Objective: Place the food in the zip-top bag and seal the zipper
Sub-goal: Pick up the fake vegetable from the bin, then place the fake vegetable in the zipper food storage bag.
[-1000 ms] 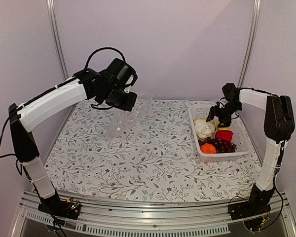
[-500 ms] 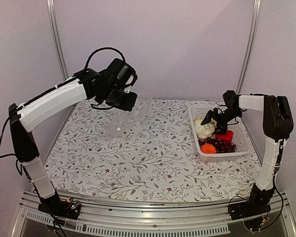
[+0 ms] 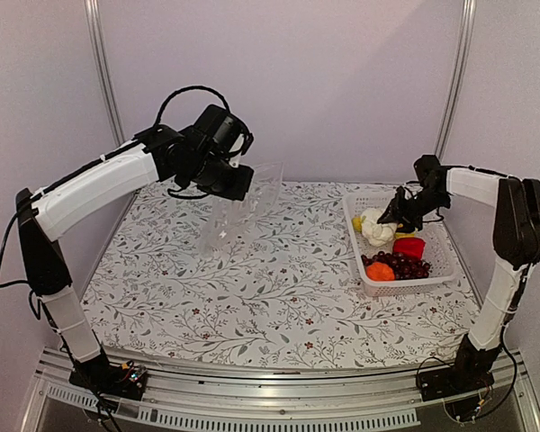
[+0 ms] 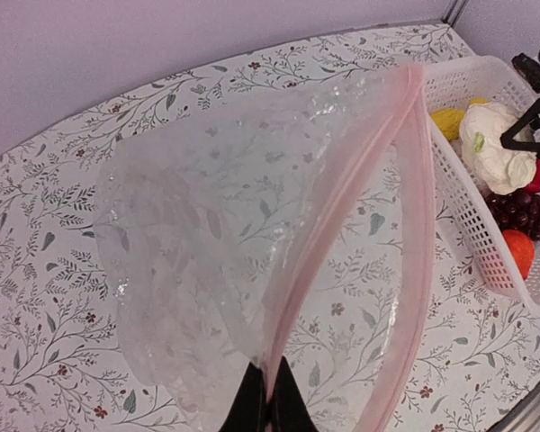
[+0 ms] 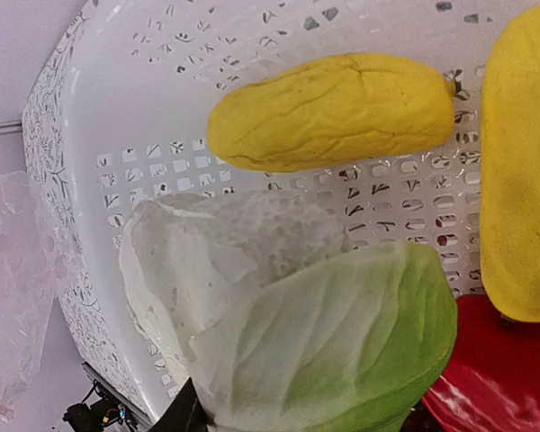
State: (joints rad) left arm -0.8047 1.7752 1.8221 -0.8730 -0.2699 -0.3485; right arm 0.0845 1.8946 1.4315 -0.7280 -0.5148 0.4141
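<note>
your right gripper point(image 3: 391, 214), tips hidden behind the white lumpy food point(image 3: 374, 225) it pinches at the basket point(image 3: 405, 288), your left gripper point(image 4: 268, 376) cut off low, pinching the bag point(image 4: 207, 225) rim, arm high above the table point(image 3: 279, 297)

no readable text, label, brand or number shows in any view

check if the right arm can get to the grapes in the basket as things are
Probably yes for reach: the grapes lie uncovered in the basket, close by the right gripper. But that gripper is clamped on the cauliflower, so it must let go first.
</note>
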